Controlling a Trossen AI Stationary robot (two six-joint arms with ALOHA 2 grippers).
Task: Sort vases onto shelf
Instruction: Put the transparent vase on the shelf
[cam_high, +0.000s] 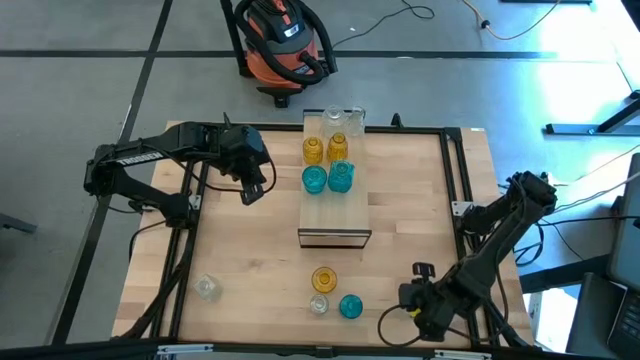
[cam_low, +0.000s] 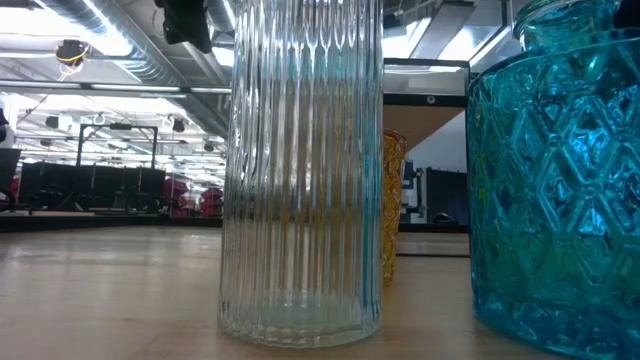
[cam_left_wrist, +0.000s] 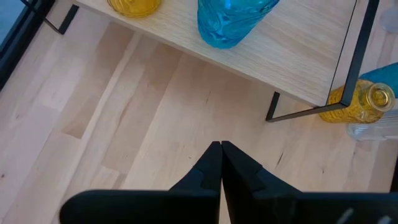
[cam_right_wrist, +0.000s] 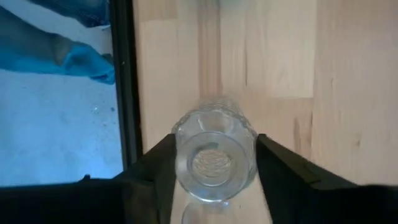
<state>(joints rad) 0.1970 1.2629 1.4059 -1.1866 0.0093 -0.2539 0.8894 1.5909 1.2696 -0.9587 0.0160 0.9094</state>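
The right gripper (cam_right_wrist: 214, 168), low at the table's near right corner, has its two dark fingers closing around a small clear ribbed glass vase (cam_right_wrist: 214, 158), apparently to hold it for carrying. The left gripper (cam_left_wrist: 221, 163) hovers pinched shut and empty beside the long light-wood shelf (cam_high: 335, 212), where amber, teal and clear vases stand grouped by colour.

No text, label, brand, number or sign can be read in any of the views: a marking on the orange vacuum cleaner (cam_high: 283, 40) beyond the bench's far edge is too small to make out.
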